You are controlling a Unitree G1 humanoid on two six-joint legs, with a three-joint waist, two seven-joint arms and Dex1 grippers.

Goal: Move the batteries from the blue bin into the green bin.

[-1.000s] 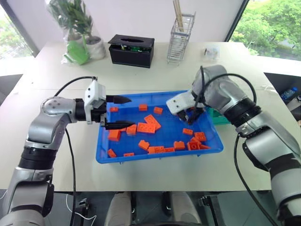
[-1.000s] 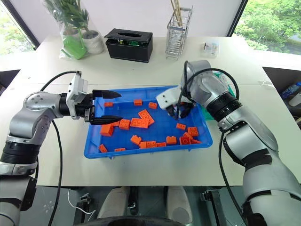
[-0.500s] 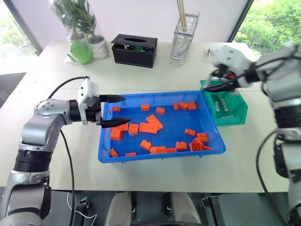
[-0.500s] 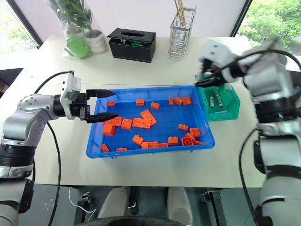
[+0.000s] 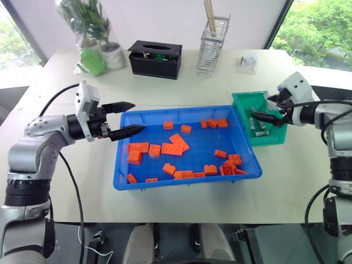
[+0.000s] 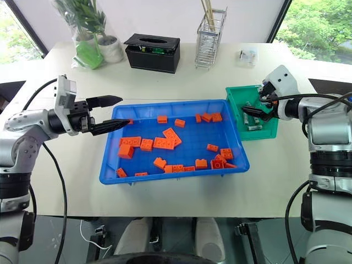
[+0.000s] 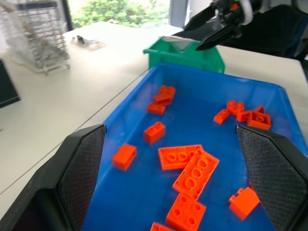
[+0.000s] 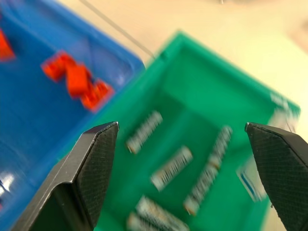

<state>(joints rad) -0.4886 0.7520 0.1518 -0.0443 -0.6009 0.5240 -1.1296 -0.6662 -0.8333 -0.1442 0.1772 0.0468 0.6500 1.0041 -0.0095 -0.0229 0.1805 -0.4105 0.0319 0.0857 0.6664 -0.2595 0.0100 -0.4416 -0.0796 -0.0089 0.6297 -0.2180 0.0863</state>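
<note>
The blue bin [image 5: 184, 182] lies mid-table and holds several orange bricks [image 5: 171, 148]. To its right stands the green bin [image 5: 270, 137], with several silver batteries [image 8: 172, 167] lying on its floor. My right gripper [image 5: 263, 107] hovers just over the green bin, fingers [image 8: 91, 159] spread wide and nothing between them. My left gripper [image 5: 137, 115] is open and empty, level, with its tips at the blue bin's back left corner. From the left wrist I look along the blue bin [image 7: 120, 103] to the green bin [image 7: 185, 52] and the right gripper [image 7: 211, 30].
At the back of the table stand a black box [image 5: 155, 58], a wire rack with sticks [image 5: 212, 47], potted plants [image 5: 93, 41] and a small clear packet [image 5: 248, 62]. Bare tabletop [image 5: 181, 209] runs in front of the blue bin.
My right gripper swung right from the blue bin's right part to over the green bin and opened wide. The left gripper drew slightly left, off the bricks.
</note>
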